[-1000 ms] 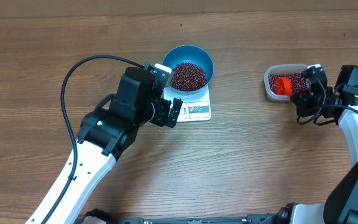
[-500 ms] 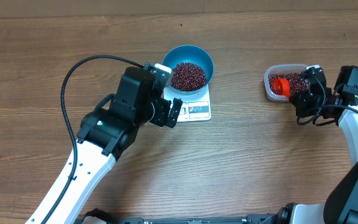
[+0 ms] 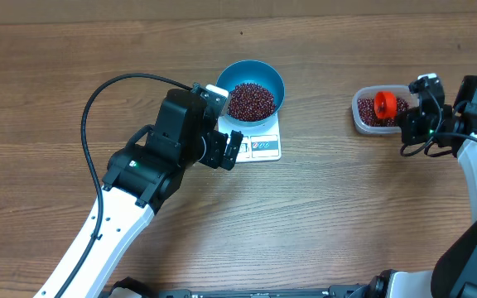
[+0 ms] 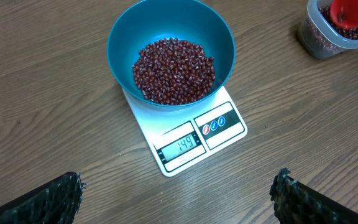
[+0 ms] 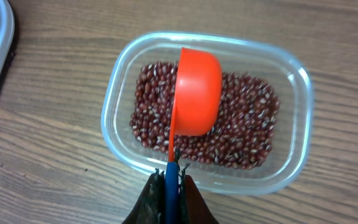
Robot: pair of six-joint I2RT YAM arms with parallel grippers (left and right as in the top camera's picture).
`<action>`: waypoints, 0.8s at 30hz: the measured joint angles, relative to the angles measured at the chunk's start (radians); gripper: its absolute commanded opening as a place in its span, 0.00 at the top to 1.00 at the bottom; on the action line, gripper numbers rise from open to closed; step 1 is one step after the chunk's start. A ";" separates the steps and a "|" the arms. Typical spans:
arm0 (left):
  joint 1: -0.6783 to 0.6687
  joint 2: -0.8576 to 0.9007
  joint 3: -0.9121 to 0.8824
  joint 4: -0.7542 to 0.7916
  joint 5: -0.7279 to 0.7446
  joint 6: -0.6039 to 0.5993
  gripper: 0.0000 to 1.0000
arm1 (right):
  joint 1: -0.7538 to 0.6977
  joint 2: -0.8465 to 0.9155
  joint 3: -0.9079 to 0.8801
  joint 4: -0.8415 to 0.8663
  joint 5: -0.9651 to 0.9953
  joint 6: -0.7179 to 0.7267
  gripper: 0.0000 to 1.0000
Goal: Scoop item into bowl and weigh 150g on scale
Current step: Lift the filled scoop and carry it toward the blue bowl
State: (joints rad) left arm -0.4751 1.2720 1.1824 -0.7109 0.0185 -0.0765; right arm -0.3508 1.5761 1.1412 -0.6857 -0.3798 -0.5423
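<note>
Left wrist view: small dark red beans point(image 4: 174, 70) heap in the round bright blue bowl point(image 4: 166, 22) on the flat white digital scale point(image 4: 219, 124), reading 149. Well to its right on the wooden counter point(image 3: 346, 215), a clear plastic tub point(image 5: 291, 81) holds more beans under an orange plastic scoop point(image 5: 197, 93), handle running straight back into the right jaws, clamped on it. The left jaws gape empty beside the scale.
</note>
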 measured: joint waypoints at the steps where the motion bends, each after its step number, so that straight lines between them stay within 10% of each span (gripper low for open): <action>1: 0.000 0.000 0.000 0.000 0.000 0.000 0.01 | 0.000 -0.002 0.006 -0.003 0.002 0.002 0.96; 24: 0.000 0.000 0.000 0.000 0.000 0.000 0.00 | 0.000 -0.111 0.008 -0.047 -0.235 0.247 0.96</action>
State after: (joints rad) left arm -0.4751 1.2720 1.1824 -0.7109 0.0185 -0.0765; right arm -0.3508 1.4651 1.1492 -0.7326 -0.6144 -0.2951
